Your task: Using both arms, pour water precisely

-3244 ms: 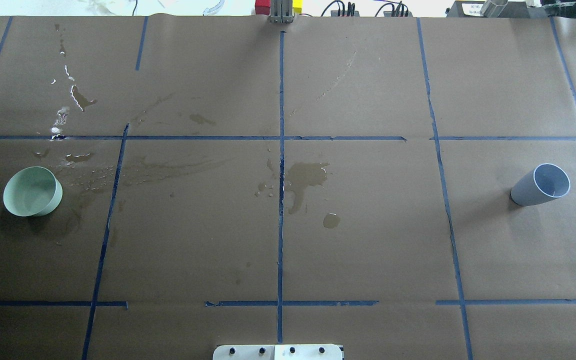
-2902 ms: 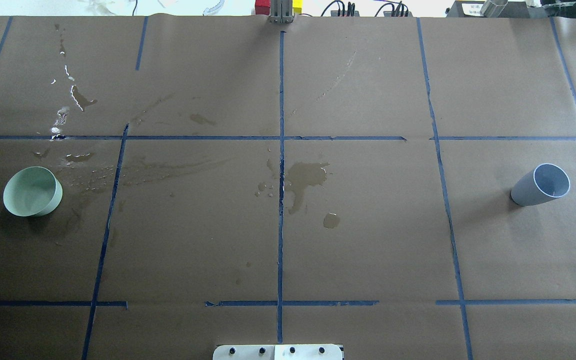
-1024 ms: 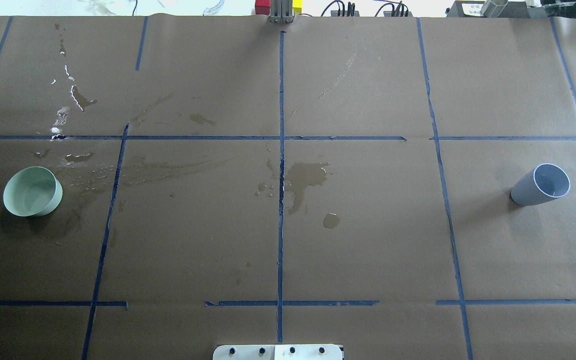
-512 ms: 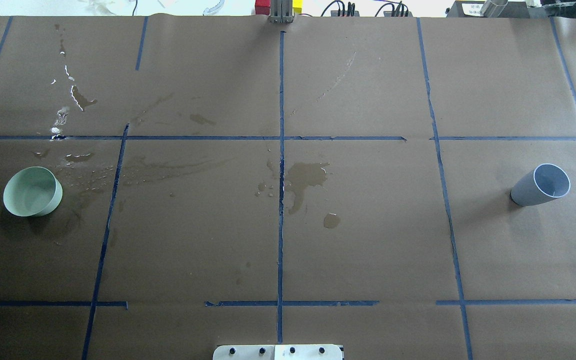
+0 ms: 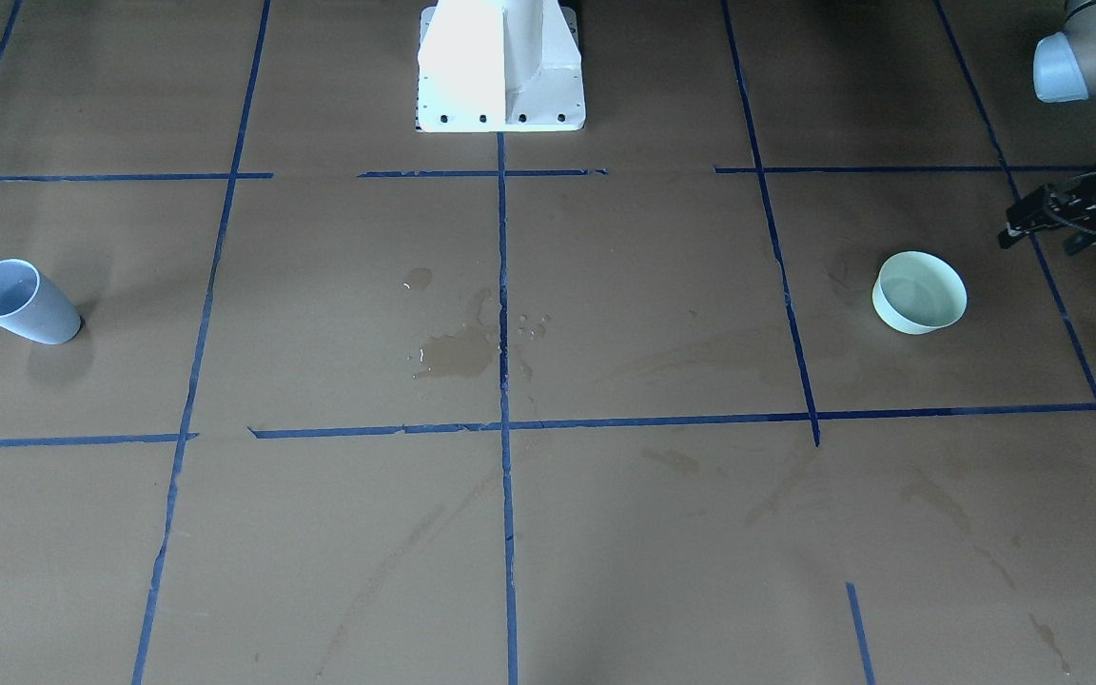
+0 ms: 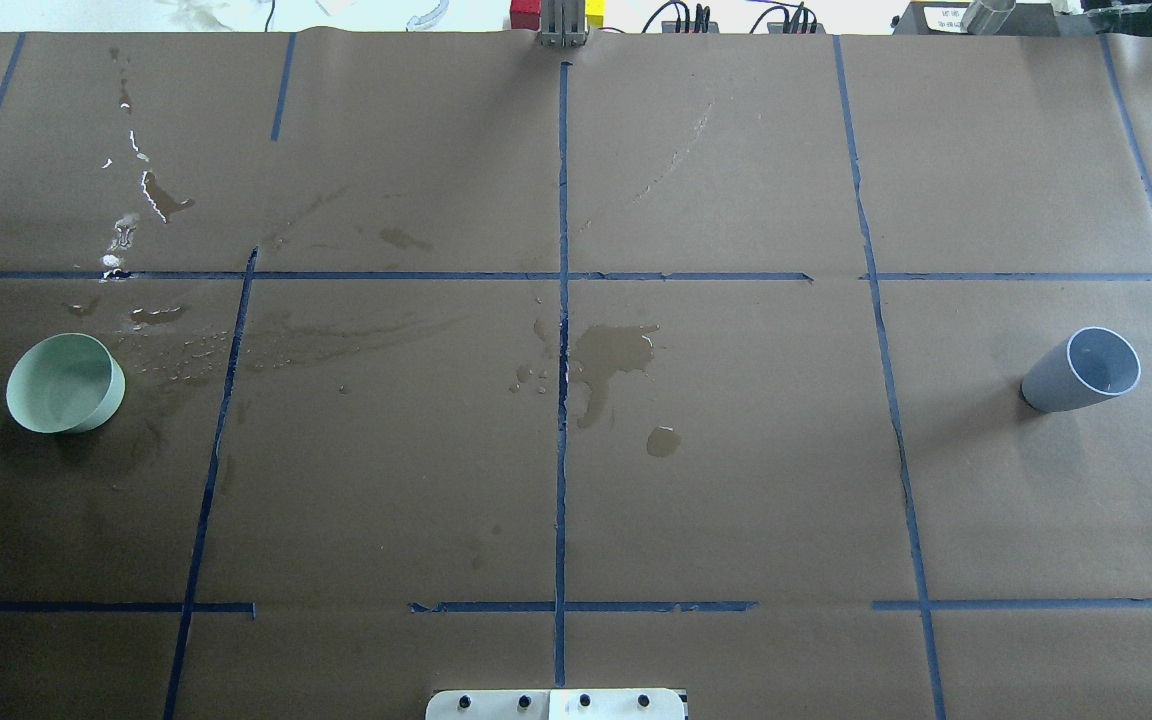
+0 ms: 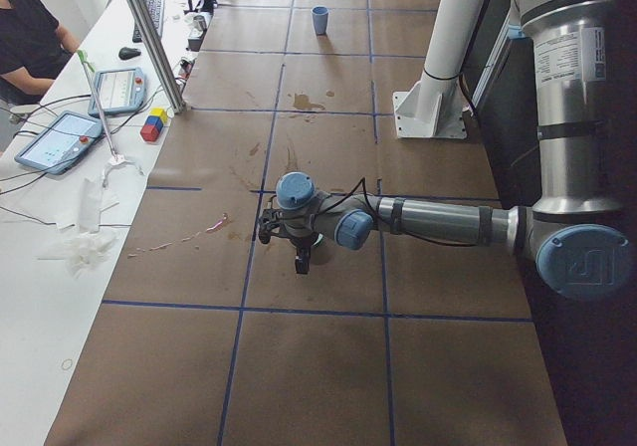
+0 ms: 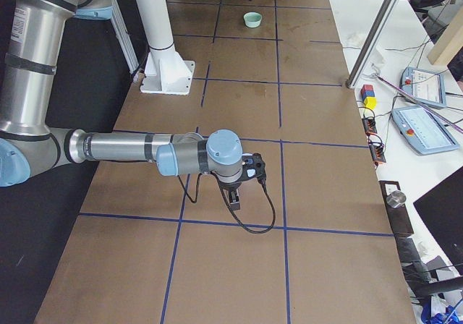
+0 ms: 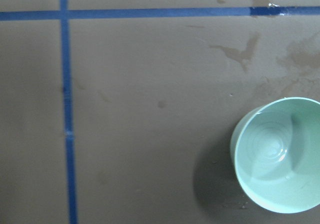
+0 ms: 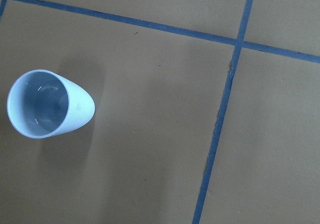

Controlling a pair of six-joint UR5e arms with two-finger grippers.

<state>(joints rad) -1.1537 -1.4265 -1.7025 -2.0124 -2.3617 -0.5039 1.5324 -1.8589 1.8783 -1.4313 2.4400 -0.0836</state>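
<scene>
A pale green bowl [image 6: 64, 383] stands at the table's left, also in the front view [image 5: 919, 292] and the left wrist view [image 9: 277, 156]. A grey-blue cup [image 6: 1081, 370] stands upright at the far right, also in the front view [image 5: 23, 303]. In the right wrist view the cup [image 10: 47, 104] holds faint glints of clear water [image 10: 39, 106]. My left gripper [image 5: 1043, 224] hovers just outside the bowl; it is wide open. My right gripper [image 8: 235, 194] hangs above the table beside the cup, which is out of that view; it is wide open.
Darker wet stains [image 6: 606, 360] with droplets lie at the table's middle and more [image 6: 151, 200] at the far left. The white pedestal [image 5: 500, 67] stands at the robot's edge. Tablets and coloured blocks [image 7: 152, 125] sit beyond the far edge, near a seated person.
A small black piece of the left gripper has come into the overhead view at its left edge, beside the bowl. The bowl and the cup have not moved.
</scene>
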